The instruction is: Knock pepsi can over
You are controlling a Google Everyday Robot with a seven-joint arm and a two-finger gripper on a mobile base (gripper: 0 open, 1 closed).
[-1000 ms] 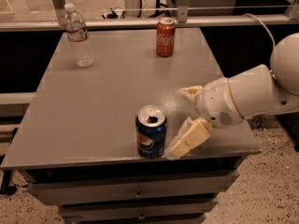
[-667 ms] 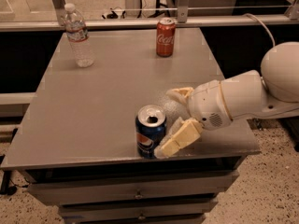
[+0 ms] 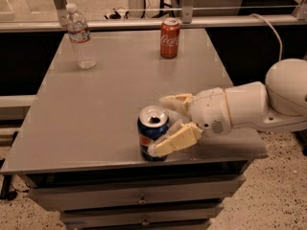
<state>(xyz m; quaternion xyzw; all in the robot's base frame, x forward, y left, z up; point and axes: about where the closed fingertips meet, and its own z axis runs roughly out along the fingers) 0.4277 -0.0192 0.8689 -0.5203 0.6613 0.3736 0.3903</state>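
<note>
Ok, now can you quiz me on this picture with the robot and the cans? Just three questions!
1. True or false: the pepsi can is lying on its side.
2. Where is the hand? A) high up in the air B) low at the near edge of the table, open, right against the pepsi can C) down on the floor
3. How many drinks stand upright on the table?
Key: 1 false, it stands upright. 2 B. 3 three: the water bottle, the Coca-Cola can and the pepsi can.
</note>
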